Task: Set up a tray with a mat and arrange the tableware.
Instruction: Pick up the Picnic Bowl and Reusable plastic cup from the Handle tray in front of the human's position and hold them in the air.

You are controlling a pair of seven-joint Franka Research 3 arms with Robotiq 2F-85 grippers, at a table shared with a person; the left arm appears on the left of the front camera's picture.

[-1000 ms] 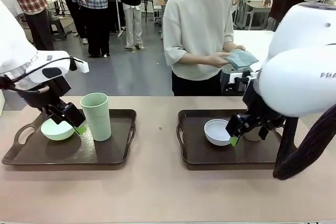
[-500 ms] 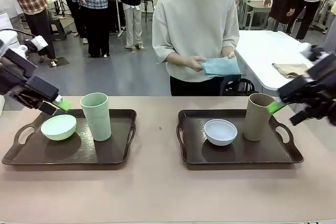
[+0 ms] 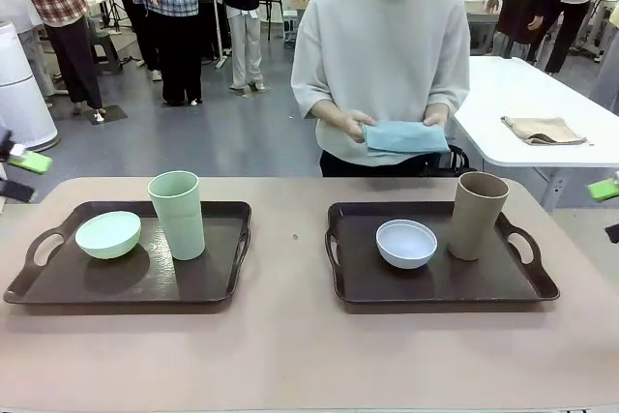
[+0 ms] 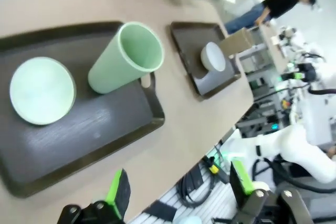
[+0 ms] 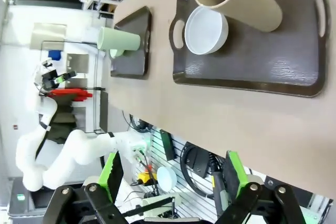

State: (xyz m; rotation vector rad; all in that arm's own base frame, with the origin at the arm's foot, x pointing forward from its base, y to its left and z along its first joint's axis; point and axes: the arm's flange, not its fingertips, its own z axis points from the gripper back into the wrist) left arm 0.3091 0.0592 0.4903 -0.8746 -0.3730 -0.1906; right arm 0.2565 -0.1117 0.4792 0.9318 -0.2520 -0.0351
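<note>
Both claws are standing spread and empty: the left gripper (image 4: 178, 190) and the right gripper (image 5: 173, 171) are hanging beside the table, well apart from the trays. The green bowl (image 3: 107, 234) and green tumbler (image 3: 177, 215) are sitting on the left tray (image 3: 58, 282), the white bowl (image 3: 406, 243) and tan tumbler (image 3: 478, 216) on the right tray (image 3: 435, 287). A person is holding a blue mat (image 3: 404, 136). The ware is probably light, stiff and slightly slippery; pinching a bowl over its rim, or a tumbler across its middle, seems safest. The mat is looking soft.
</note>
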